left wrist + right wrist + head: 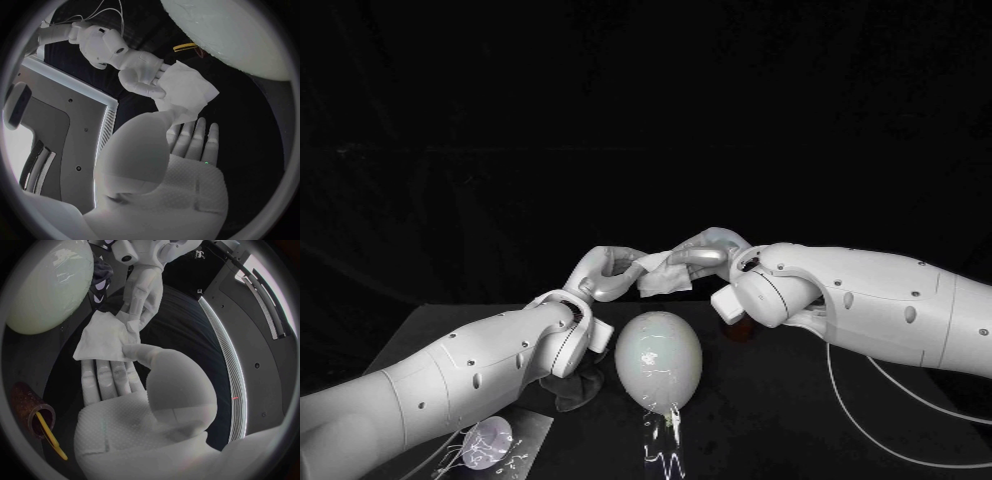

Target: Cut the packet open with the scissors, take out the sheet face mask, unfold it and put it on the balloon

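Note:
A folded white sheet mask (pixel 664 273) hangs in the air between my two hands, above the far end of the balloon. My left hand (pixel 609 271) is still part open at its left edge and my right hand (pixel 708 250) pinches its right side. In the right wrist view the thumb (pixel 134 351) presses the mask (pixel 102 338) against the fingers, with the left hand (pixel 139 307) on its far edge. In the left wrist view the mask (pixel 187 92) sits between my own fingers (pixel 195 138) and the right hand (pixel 139 70). The pale egg-shaped balloon (pixel 658 358) lies on the table below.
A dark red-brown cup (pixel 28 405) with yellow handles (pixel 49 435) sticking out stands under my right arm, also seen in the head view (pixel 733 327). A pale crumpled piece on a grey sheet (pixel 489 442) lies at the front left. Bright glints on a clear shiny strip show beside the balloon's knot (pixel 664 430).

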Controlling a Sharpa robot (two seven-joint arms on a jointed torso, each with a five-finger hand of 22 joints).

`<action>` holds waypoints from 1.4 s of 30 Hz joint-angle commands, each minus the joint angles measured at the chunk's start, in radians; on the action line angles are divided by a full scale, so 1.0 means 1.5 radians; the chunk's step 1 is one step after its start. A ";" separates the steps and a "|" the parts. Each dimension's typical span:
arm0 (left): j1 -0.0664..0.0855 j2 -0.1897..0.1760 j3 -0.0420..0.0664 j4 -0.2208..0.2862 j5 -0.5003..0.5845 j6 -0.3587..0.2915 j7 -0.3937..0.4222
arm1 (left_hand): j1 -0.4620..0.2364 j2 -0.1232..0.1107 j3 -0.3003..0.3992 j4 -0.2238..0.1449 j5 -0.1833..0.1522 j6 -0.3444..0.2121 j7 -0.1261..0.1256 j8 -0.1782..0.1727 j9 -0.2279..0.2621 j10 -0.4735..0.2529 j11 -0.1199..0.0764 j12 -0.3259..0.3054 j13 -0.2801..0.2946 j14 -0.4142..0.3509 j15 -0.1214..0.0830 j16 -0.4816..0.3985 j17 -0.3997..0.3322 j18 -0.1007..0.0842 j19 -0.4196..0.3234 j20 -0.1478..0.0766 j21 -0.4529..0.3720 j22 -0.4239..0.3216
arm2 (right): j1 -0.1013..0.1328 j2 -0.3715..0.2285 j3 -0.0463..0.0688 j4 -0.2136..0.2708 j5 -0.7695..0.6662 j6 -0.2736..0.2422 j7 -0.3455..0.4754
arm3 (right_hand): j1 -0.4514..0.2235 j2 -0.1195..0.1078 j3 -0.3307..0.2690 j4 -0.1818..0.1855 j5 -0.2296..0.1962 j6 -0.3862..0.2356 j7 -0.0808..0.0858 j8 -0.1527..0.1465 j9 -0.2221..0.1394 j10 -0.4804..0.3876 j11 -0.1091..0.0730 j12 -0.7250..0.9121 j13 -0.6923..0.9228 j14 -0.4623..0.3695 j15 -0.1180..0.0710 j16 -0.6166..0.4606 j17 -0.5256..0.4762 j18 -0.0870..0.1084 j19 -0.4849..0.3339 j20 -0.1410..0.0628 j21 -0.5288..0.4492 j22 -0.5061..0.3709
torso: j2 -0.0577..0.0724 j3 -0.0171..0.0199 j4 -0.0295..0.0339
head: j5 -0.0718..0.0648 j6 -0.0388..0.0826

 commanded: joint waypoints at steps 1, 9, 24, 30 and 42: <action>0.008 -0.003 0.002 0.010 0.067 0.037 -0.029 | -0.008 0.001 0.014 -0.005 0.000 0.002 0.035 0.000 0.000 0.004 -0.001 -0.002 0.001 -0.001 0.000 -0.006 -0.002 -0.010 -0.007 0.001 -0.004 -0.001 | 0.000 0.000 0.000 -0.005 -0.053 0.028 -0.003 | -0.005 0.003 0.001 -0.005 -0.005 0.004 -0.001 0.003 -0.001 0.002 0.000 -0.001 0.001 0.002 0.002 0.003 0.001 0.013 -0.005 0.000 0.003 0.001 | 0.000 -0.0004 0.0005 | -0.001 -0.001; 0.026 -0.011 0.002 0.030 0.099 0.085 -0.073 | -0.040 -0.008 0.051 -0.021 0.000 0.012 0.032 0.003 0.001 0.001 -0.001 -0.002 0.000 -0.015 0.001 -0.014 -0.006 -0.012 -0.017 0.001 -0.008 -0.002 | -0.001 0.012 -0.002 -0.015 -0.083 0.048 -0.013 | -0.006 0.003 0.000 -0.006 -0.008 0.004 -0.001 0.003 -0.001 0.001 0.001 -0.001 0.001 0.002 0.002 0.003 0.001 0.013 -0.007 0.000 0.004 0.002 | 0.000 0.0000 0.0006 | 0.000 -0.003; 0.040 -0.017 0.002 0.035 0.218 0.143 -0.141 | -0.113 -0.009 0.141 -0.034 0.000 0.062 0.018 0.034 0.013 0.110 -0.020 0.009 0.004 0.132 -0.017 0.023 0.022 0.030 0.185 -0.003 0.074 0.029 | -0.001 0.017 -0.003 -0.025 -0.083 0.062 0.000 | -0.012 0.003 -0.002 -0.004 -0.014 -0.003 0.003 -0.001 -0.002 -0.008 0.005 -0.002 0.000 -0.006 0.005 0.000 0.000 0.013 -0.016 0.003 0.005 0.005 | 0.000 0.0003 0.0002 | 0.001 -0.007; 0.041 -0.022 0.002 0.036 0.282 0.142 -0.156 | -0.154 0.006 0.174 -0.025 0.000 0.062 0.014 0.060 0.022 0.125 -0.026 0.005 0.004 0.198 -0.033 0.053 0.033 0.065 0.246 -0.004 0.106 0.038 | -0.002 0.012 -0.003 -0.026 -0.075 0.078 0.009 | -0.013 0.004 -0.001 -0.004 -0.014 -0.006 0.004 -0.003 -0.003 -0.013 0.006 -0.002 0.000 -0.011 0.007 -0.002 -0.001 0.013 -0.021 0.004 0.005 0.005 | 0.000 0.0004 -0.0012 | 0.001 -0.009; 0.041 -0.027 0.002 0.048 0.341 0.175 -0.174 | -0.209 0.035 0.179 0.003 0.001 -0.044 0.012 0.202 0.089 0.168 -0.035 0.011 0.006 0.302 -0.060 0.084 0.046 0.067 0.369 -0.037 0.110 0.016 | -0.001 0.011 -0.003 -0.038 -0.058 0.084 0.030 | -0.023 -0.004 -0.012 0.004 -0.053 -0.015 0.008 -0.007 -0.003 -0.025 0.010 -0.002 0.000 -0.020 0.011 -0.005 -0.002 0.014 -0.029 0.010 0.003 0.005 | 0.001 0.0007 -0.0001 | -0.002 -0.014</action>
